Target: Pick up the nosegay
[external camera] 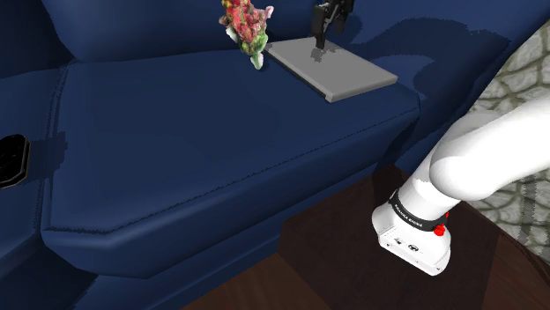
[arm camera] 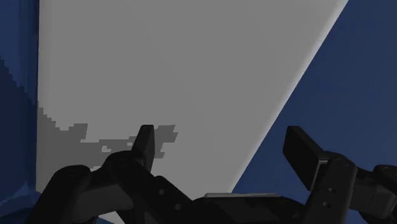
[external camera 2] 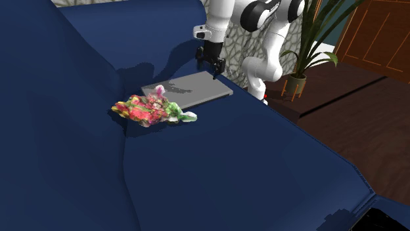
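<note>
We log the claw [external camera 2: 211, 69], fingers apart, above a grey slab [external camera 2: 190, 93] on the blue sofa [external camera 2: 250, 164]; the nosegay [external camera 2: 152, 109] lies just left of the slab, nearer us.

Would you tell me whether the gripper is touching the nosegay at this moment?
Apart. In the second exterior view the gripper hangs over the grey slab, and bare slab lies between it and the nosegay.

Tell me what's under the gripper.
A flat grey slab on the blue sofa seat. The nosegay lies beside it, not below the gripper. Whatever the slab covers is hidden.
</note>
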You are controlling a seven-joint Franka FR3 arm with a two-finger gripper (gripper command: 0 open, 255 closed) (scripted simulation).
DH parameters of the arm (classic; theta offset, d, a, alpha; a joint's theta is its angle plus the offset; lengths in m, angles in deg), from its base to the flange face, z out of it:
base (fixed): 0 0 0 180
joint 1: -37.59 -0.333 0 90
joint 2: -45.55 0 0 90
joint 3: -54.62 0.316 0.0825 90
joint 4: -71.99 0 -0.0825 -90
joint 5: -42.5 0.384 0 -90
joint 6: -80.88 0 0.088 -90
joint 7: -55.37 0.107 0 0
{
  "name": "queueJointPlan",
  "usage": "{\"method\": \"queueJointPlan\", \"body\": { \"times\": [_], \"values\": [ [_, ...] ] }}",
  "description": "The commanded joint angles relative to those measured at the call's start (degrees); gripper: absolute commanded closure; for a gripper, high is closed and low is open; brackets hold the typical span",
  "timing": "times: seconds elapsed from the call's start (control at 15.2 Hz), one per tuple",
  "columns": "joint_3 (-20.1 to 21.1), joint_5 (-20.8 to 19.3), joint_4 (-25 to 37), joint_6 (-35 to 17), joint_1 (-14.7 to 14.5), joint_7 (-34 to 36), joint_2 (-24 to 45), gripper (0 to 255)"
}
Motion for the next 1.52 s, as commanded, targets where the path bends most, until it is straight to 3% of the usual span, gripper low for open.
{"method": "queueJointPlan", "body": {
  "times": [0.0, 0.53, 1.12, 1.45],
  "values": [
    [0.2, -1.2, 3.5, -1.7, 0.0, -0.6, 4.0, 0],
    [1.0, -6.1, 18.7, -5.2, 0.2, -3.3, 18.7, 0],
    [2.0, -11.3, 40.1, -4.8, -0.7, -6.6, 35.1, 0],
    [1.9, -11.7, 35.6, -8.5, -0.5, -5.2, 34.5, 0]
  ]
}}
